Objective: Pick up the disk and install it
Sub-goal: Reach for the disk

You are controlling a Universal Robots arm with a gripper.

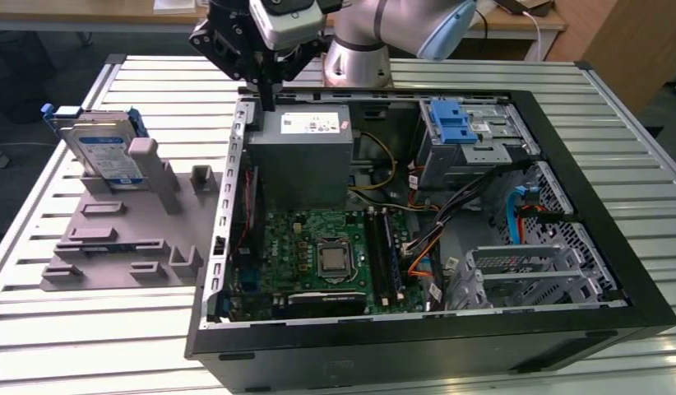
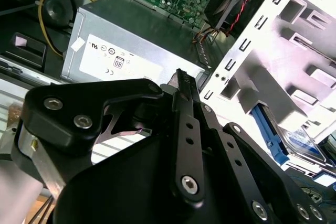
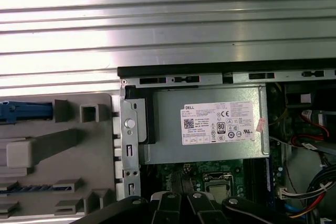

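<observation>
Right now the gripper [image 1: 268, 100] hangs above a far corner of the open computer case [image 1: 426, 354], just over the grey power box [image 1: 305, 156]. Its fingers look pressed together with nothing in them. The disk [image 1: 102, 152] is not in the case yet. It stands upright in a slot of the grey stand [image 1: 130, 239] on the exterior view's left, well apart from the gripper. I think it is stood on its edge like that so its blue frame pokes up and is easy to grab from above. The case lies on its side with the cover off, most likely so an arm can reach down into it. The green board [image 1: 327, 255] and a metal bay with a blue latch [image 1: 459, 123] sit open inside. In the first wrist view the blue top of the disk shows off to the side of the case wall. Both the stand and the case rest on a surface [image 1: 97, 337] made of long silver slats. Behind it is a wooden desk [image 1: 97, 12], and dark floor [image 1: 20, 66] shows past the edge of the surface.
</observation>
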